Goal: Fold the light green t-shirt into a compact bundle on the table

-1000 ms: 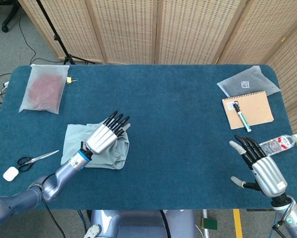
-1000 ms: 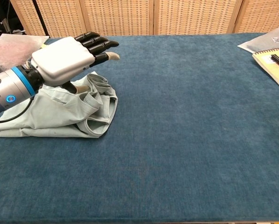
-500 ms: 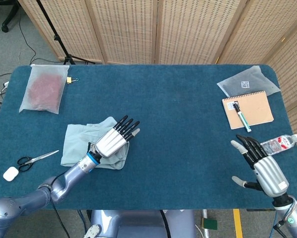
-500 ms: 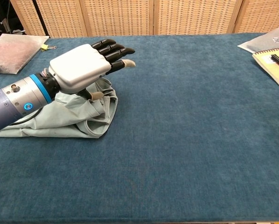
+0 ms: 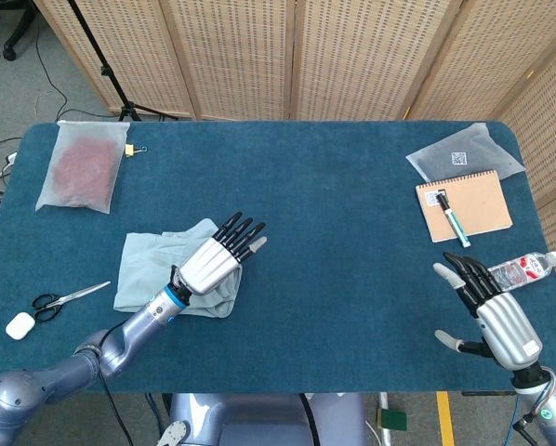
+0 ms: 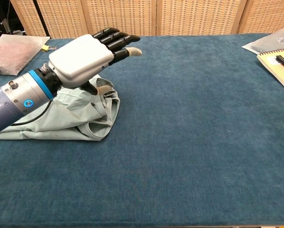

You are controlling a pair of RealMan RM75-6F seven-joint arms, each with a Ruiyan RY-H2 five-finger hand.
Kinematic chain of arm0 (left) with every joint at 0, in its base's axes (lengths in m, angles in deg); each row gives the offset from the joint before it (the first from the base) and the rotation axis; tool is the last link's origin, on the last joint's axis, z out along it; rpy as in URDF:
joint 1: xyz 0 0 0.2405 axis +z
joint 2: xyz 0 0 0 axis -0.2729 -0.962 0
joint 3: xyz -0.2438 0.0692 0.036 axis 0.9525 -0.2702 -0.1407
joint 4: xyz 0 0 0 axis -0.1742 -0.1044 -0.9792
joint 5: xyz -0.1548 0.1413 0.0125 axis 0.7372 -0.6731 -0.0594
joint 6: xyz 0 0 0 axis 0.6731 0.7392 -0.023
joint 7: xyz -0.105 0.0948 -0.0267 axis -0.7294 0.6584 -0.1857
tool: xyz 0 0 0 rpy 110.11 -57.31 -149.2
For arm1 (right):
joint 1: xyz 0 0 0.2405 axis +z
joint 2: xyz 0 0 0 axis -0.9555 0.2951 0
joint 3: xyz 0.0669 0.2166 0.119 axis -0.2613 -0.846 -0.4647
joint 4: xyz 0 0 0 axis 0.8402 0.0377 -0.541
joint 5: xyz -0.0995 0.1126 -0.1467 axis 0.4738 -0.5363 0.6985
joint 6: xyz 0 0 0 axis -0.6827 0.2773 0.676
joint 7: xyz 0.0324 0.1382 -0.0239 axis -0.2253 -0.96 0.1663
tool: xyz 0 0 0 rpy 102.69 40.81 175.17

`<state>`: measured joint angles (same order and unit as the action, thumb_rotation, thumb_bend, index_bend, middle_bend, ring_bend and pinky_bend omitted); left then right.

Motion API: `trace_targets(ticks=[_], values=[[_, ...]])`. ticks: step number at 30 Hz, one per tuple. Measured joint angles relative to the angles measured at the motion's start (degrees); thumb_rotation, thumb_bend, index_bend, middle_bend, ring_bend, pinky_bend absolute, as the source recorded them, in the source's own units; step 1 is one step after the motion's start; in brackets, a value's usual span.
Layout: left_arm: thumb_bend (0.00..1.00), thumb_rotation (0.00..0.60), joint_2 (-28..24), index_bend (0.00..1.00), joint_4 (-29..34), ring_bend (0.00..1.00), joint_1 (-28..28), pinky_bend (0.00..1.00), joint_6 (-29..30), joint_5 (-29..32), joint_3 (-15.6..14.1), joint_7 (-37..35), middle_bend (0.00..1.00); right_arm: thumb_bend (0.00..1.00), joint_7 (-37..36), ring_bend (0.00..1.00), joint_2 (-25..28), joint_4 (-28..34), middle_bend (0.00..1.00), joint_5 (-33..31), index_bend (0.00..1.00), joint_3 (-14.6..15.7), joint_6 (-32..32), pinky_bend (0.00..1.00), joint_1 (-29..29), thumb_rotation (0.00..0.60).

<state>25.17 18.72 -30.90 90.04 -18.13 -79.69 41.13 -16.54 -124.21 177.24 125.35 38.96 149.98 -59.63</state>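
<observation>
**Green t-shirt bundled at the table's left, both hands empty**

Nearest the robot, at about 4 o'clock on the table (image 5: 334, 307), the right hand (image 5: 490, 311) hovers with its fingers spread and nothing in it — palm turned inward, just short of a plastic bottle (image 5: 522, 270) lying at the right edge. At about 8 o'clock a pair of scissors (image 5: 62, 298) and a small white case (image 5: 19, 325) lie near the left edge.

Just beyond them, toward 9 o'clock, the light green t-shirt (image 5: 148, 265) sits as a rumpled, folded bundle on the blue cloth. The left hand (image 5: 213, 258) is stretched out flat above its right side, fingers straight and slightly apart, holding nothing; in the chest view the hand (image 6: 85, 57) clears the shirt (image 6: 61, 118), with the thumb pointing down close to the folds — whether it touches them cannot be told.

Farther off, around 2 o'clock, a brown notebook (image 5: 469, 209) carries a pen (image 5: 452, 219), with a clear pouch (image 5: 464, 153) beyond it. At 10 o'clock lies a bag of reddish stuff (image 5: 83, 167).
</observation>
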Motion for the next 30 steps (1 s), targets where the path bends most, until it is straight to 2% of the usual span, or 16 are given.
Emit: trace_targets(ticks=[7,15,30], values=[[0.21,0.600,-5.1,0.00,5.4,0.00,1.4,0.00,1.0,-0.1,-0.7,-1.6,0.00,0.15,0.1,0.00,0.0,0.1,0.00,0.0,0.00,0.0,0.1,0.05,-0.1,0.600],[0.21,0.600,-11.7,0.00,10.4,0.00,5.3,0.00,3.5,-1.9,-4.7,-6.2,0.00,0.14,0.8,0.00,-0.2,0.3,0.00,0.2,0.00,0.1,-0.4,0.05,0.1,0.600],[0.21,0.600,-7.1,0.00,6.8,0.00,5.4,0.00,1.3,-1.7,-4.7,-9.7,0.00,0.15,1.1,0.00,-0.3,0.4,0.00,-0.1,0.00,0.1,-0.8,0.05,0.1,0.600]])
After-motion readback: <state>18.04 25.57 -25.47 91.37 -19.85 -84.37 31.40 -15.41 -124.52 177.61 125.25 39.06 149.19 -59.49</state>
